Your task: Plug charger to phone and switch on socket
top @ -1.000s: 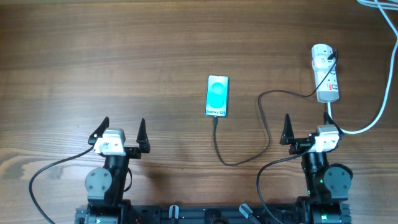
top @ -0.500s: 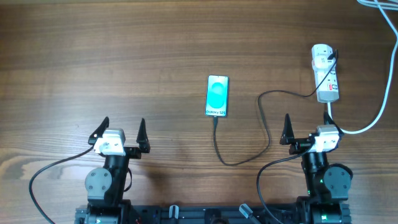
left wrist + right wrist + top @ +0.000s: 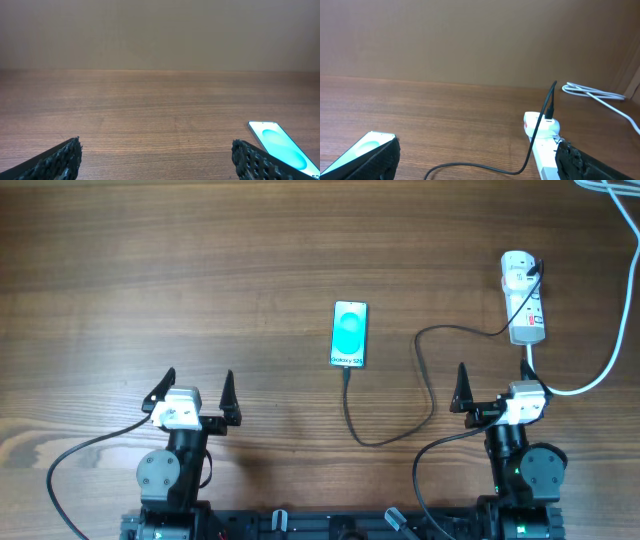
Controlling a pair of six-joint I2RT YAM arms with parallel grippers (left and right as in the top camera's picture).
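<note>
The phone reads "Galaxy S25" in dark letters at its near end (the red marks on the socket are too small to read). There is 1 phone, 1 charger, 1 socket and 1 white lead. The phone lies in the middle of the table. The charger loops from the phone's near edge to the socket's adapter, far right. The 2 arms sit folded at the near edge. The left gripper and right gripper aim forward, jaws spread wide, holding nothing.
</note>
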